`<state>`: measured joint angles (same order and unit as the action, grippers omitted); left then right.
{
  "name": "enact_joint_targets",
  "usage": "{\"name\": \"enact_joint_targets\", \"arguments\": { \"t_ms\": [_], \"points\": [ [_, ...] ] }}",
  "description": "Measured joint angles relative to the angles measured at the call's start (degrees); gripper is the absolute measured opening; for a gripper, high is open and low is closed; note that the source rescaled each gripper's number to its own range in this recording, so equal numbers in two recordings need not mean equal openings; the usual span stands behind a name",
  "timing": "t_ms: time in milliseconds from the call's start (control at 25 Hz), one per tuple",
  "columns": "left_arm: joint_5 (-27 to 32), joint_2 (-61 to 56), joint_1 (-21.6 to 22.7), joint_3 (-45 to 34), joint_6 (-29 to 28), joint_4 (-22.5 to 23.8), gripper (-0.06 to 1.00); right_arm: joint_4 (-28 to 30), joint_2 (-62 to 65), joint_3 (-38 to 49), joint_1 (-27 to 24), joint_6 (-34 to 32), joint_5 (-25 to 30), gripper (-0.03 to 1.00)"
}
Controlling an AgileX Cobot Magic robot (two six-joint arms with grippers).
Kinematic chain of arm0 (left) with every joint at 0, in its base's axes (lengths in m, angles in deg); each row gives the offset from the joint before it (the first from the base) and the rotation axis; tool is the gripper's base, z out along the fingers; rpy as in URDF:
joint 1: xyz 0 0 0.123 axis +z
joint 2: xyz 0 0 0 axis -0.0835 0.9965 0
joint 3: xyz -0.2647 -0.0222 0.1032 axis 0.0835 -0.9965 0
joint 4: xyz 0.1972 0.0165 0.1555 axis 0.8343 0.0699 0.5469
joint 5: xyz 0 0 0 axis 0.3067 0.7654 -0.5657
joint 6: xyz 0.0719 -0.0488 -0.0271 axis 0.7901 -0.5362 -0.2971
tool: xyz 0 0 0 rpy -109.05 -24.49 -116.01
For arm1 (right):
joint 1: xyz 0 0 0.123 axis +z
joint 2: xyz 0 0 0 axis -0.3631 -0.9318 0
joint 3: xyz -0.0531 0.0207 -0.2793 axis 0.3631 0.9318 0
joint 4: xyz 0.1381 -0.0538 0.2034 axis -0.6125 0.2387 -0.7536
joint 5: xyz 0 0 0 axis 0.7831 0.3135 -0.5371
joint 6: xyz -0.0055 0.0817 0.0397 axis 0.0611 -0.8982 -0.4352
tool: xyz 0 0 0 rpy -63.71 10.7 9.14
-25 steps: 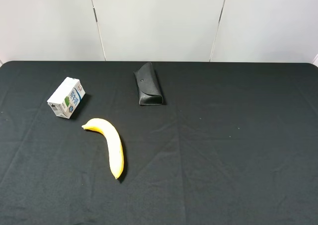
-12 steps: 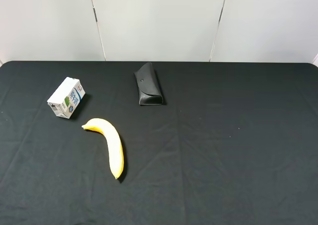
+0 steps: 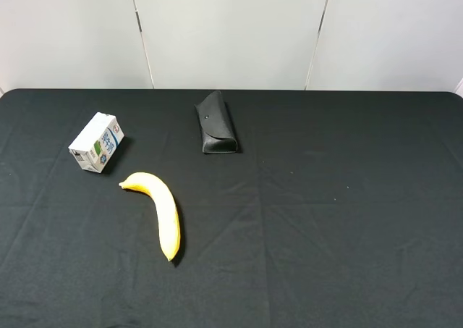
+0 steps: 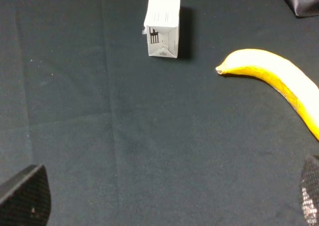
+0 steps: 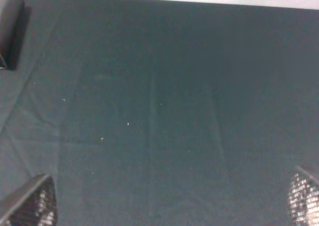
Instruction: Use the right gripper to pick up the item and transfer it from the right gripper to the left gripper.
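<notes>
The milk carton (image 3: pixel 96 142) lies on its side on the black tablecloth at the left of the exterior view; it is white with blue lettering. It also shows in the left wrist view (image 4: pixel 162 20), end-on. Neither arm shows in the exterior view. The left gripper (image 4: pixel 169 198) is open and empty, with only its fingertips (image 4: pixel 26 196) at the frame's corners, well short of the carton. The right gripper (image 5: pixel 169 201) is open and empty over bare cloth, with its fingertips (image 5: pixel 31 203) at the corners. The carton is not in the right wrist view.
A yellow banana (image 3: pixel 160 208) lies just in front of and to the right of the carton, also in the left wrist view (image 4: pixel 276 79). A black glasses case (image 3: pixel 216 123) lies at the back centre, its end in the right wrist view (image 5: pixel 8 24). White wall panels stand behind the table.
</notes>
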<state>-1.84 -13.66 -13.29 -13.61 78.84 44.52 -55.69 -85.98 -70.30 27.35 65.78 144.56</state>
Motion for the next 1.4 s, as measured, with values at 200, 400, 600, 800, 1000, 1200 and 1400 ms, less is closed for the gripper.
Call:
{"name": "enact_joint_targets", "arguments": {
  "t_ms": [200, 400, 600, 800, 1000, 1200, 1400],
  "points": [
    [0.0, 0.0, 0.1, 0.0, 0.0, 0.0, 1.0, 0.0, 0.0, 0.0, -3.1, 0.0, 0.0, 1.0],
    [0.0, 0.0, 4.7, 0.0, 0.0, 0.0, 0.99, 0.0, 0.0, 0.0, -7.6, 0.0, 0.0, 1.0],
    [0.0, 0.0, 9.6, 0.0, 0.0, 0.0, 0.99, 0.0, 0.0, 0.0, -8.2, 0.0, 0.0, 1.0],
    [0.0, 0.0, 9.7, 0.0, 0.0, 0.0, 0.99, 0.0, 0.0, 0.0, -8.2, 0.0, 0.0, 1.0],
    [0.0, 0.0, 9.7, 0.0, 0.0, 0.0, 0.99, 0.0, 0.0, 0.0, -8.2, 0.0, 0.0, 1.0],
    [0.0, 0.0, 9.7, 0.0, 0.0, 0.0, 0.99, 0.0, 0.0, 0.0, -8.2, 0.0, 0.0, 1.0],
    [0.0, 0.0, 9.7, 0.0, 0.0, 0.0, 0.99, 0.0, 0.0, 0.0, -8.2, 0.0, 0.0, 1.0]
  ]
}}
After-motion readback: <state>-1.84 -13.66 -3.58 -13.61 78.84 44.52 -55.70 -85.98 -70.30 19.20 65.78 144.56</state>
